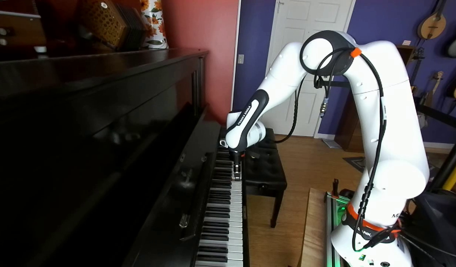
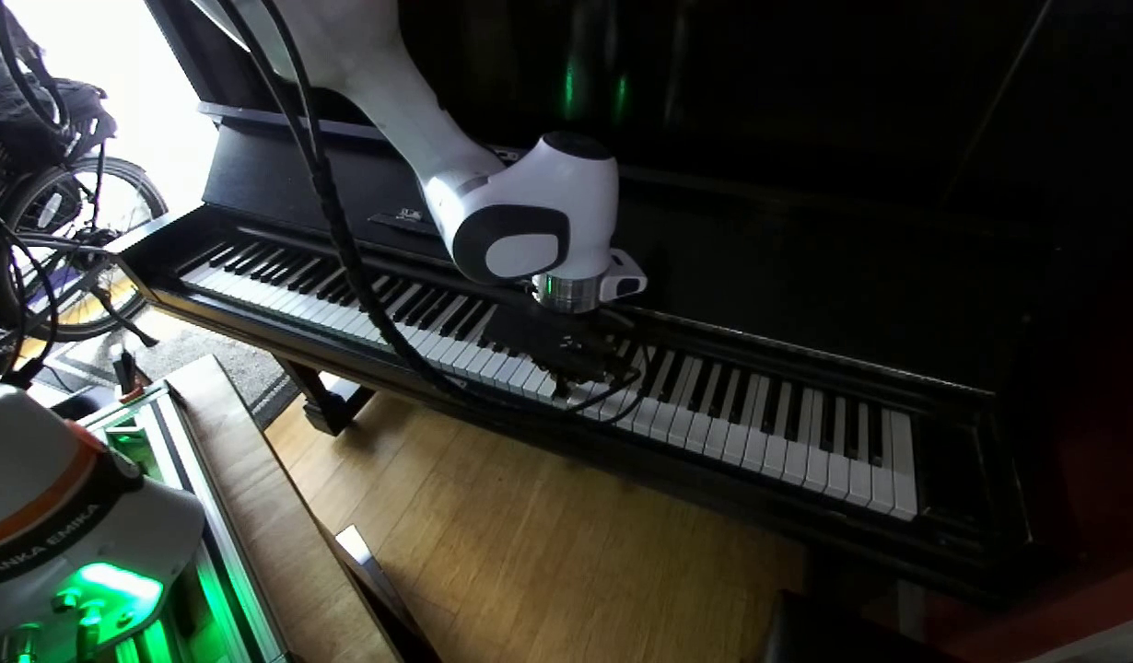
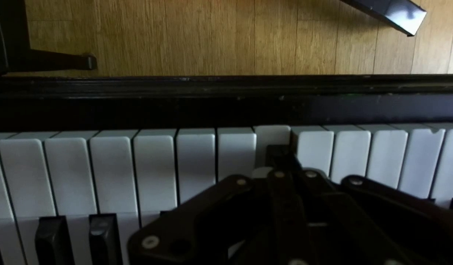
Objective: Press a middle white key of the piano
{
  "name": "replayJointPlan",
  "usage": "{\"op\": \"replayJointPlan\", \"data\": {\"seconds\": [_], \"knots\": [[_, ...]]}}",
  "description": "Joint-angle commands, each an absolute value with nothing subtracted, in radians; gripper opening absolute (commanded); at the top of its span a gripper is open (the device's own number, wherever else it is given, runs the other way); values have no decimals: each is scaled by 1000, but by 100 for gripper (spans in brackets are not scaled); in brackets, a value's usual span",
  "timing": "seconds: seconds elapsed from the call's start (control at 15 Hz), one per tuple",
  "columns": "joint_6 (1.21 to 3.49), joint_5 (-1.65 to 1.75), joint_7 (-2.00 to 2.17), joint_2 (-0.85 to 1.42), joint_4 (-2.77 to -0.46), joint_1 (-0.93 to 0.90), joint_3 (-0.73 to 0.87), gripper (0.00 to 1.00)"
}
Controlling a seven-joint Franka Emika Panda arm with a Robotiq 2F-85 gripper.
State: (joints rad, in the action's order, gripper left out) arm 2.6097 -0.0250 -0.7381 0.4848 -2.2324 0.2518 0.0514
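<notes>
The glossy black piano shows in both exterior views [image 1: 83,100] [image 2: 806,239], its long row of white and black keys exposed. My gripper [image 3: 281,152] points down at the keys in the wrist view, fingers shut together with nothing between them. Its tips rest on one white key [image 3: 273,133], which sits lower than the white keys on both sides. The fingers hide the rear part of that key. In an exterior view the gripper [image 1: 237,177] reaches the front of the white keys. In an exterior view the gripper [image 2: 562,387] is dark and partly hidden by cables.
A black padded bench [image 1: 263,167] stands beside the keyboard, close past the gripper. The piano's front rail [image 3: 197,106] runs along the key fronts. The raised key lid [image 1: 176,178] leans behind the keys. A wooden board [image 1: 311,226] lies beside the robot base.
</notes>
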Motion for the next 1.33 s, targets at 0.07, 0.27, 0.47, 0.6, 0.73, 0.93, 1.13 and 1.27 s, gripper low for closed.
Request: {"op": "replayJointPlan", "data": {"seconds": [0.07, 0.27, 0.47, 0.6, 0.73, 0.93, 1.13, 1.27], "knots": [[2612, 19, -694, 475, -2228, 254, 54, 0], [2604, 36, -683, 455, -2229, 251, 55, 0], [2599, 50, -668, 427, -2235, 247, 57, 0], [2597, 68, -646, 406, -2240, 238, 64, 0], [2599, 87, -622, 386, -2245, 230, 69, 26], [2589, 123, -579, 353, -2253, 218, 77, 42], [2577, 160, -528, 300, -2270, 204, 86, 64], [2565, 188, -483, 259, -2281, 192, 95, 80]]}}
